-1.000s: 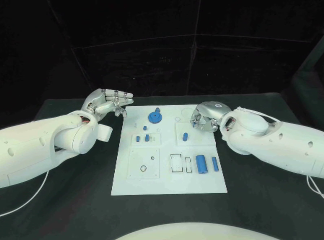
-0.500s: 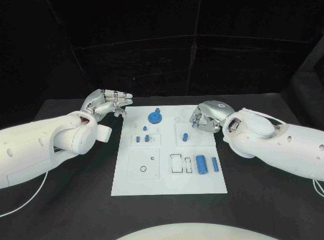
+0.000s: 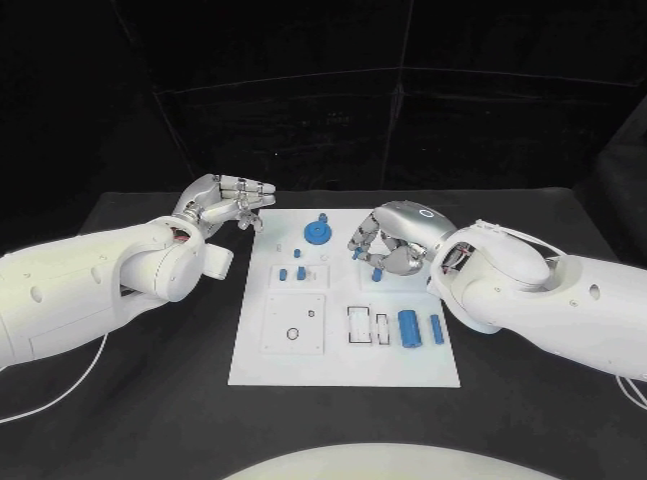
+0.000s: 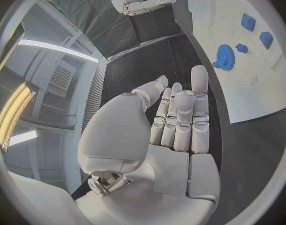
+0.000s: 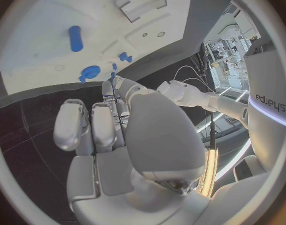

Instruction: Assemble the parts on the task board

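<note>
The right hand (image 3: 385, 240) hangs over the task board (image 3: 345, 365), pinching a small blue part (image 3: 358, 254). The left hand (image 3: 225, 203), fingers curled and holding nothing, hovers above the counter (image 3: 150, 400) off the board's far left corner, near the blue gear (image 3: 317, 234).

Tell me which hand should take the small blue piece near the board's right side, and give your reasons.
Right. The right hand hangs over the task board, its fingers right by the small blue piece. The left hand is off the board's far left corner over the black table, so it would likely have to cross the blue gear.
</note>
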